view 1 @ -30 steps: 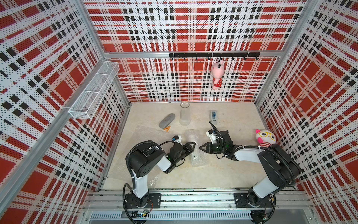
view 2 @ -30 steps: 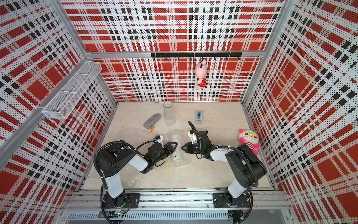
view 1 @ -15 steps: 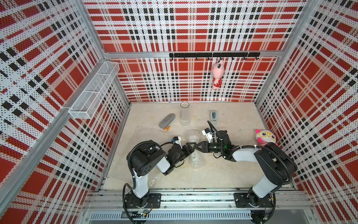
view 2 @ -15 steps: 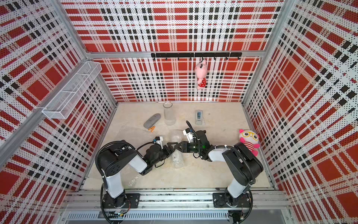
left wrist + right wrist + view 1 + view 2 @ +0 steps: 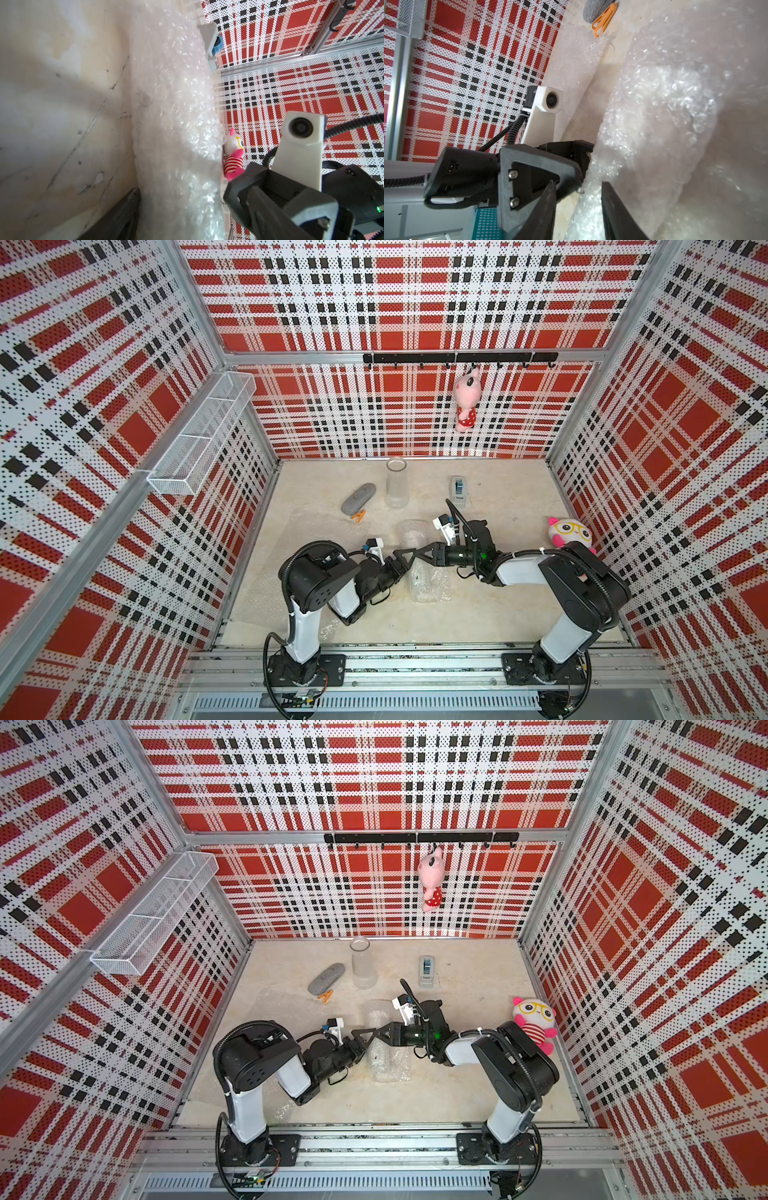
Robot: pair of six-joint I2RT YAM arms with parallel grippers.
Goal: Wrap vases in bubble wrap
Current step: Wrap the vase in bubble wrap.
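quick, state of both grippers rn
left gripper: open, fingertips against the edge of the bubble wrap
right gripper: open, a fold of the bubble wrap between its jaws

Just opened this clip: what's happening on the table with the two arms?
Both arms are working on a roll of clear bubble wrap lying in the middle of the beige table. What it holds cannot be made out. The left gripper and right gripper meet at its middle. The right jaws stand apart with a fold of wrap between them, and the left's grip is unclear. A clear glass vase stands unwrapped at the back. A second bubble wrap sheet lies flat on the left arm's side.
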